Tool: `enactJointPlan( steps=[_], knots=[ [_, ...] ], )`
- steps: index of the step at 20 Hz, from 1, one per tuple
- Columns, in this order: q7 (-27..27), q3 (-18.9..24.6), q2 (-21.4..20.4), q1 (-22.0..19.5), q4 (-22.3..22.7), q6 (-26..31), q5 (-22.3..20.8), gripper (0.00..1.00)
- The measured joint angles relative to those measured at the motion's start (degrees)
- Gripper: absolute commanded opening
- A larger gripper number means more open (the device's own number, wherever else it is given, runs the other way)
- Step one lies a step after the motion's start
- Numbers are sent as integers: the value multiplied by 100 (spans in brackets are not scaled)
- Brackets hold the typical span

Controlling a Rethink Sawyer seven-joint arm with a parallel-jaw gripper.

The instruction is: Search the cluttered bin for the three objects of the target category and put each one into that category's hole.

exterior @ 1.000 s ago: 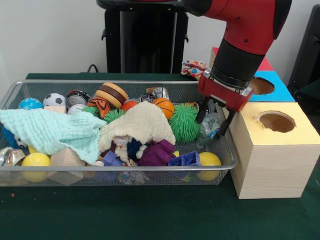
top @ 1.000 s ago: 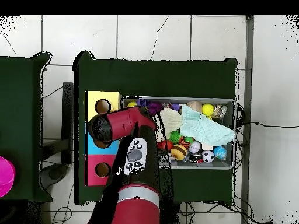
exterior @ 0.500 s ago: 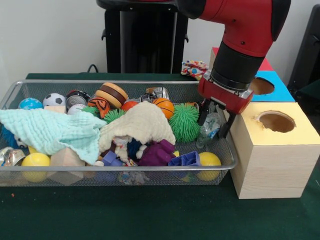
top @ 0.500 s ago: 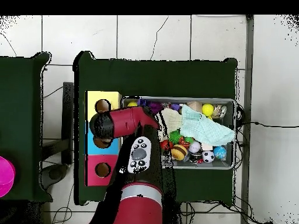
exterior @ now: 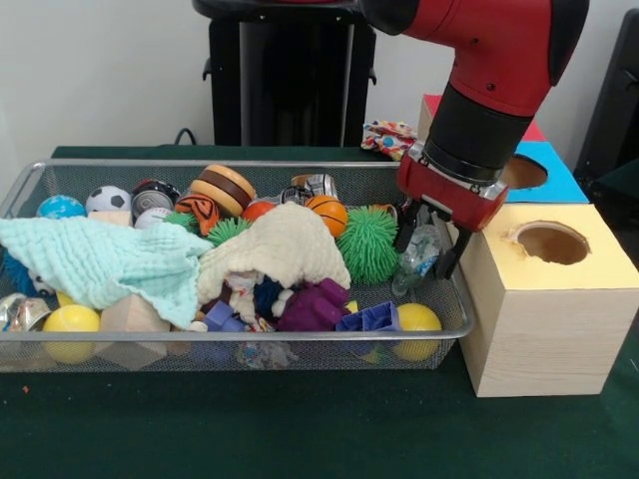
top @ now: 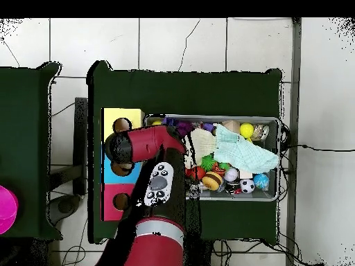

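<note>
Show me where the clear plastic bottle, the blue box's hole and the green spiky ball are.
clear plastic bottle [exterior: 417, 256], front view, on its dented body between the jaws.
blue box's hole [exterior: 523, 172], front view, inside the round opening.
green spiky ball [exterior: 367, 244], front view, middle of the ball.

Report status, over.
Gripper shut on clear bottle at the wire bin's end. Blue box hole behind. Yellow box alongside.

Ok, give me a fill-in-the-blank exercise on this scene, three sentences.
1. The gripper is shut on a clear ____.
2. The bottle hangs at the bin's end nearest the ____-topped box.
3. The blue box stands between the yellow box and the ____ one.

Missing words: bottle; yellow; red
</note>
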Motion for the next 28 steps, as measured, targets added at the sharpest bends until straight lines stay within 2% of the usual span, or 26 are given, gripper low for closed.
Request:
enactJointPlan(
  steps=[17,28],
  knots=[
    [1,-775,392,470,-297,1,842,100],
    [36,-1357,656,883,-433,-70,1120,100]
  ],
)
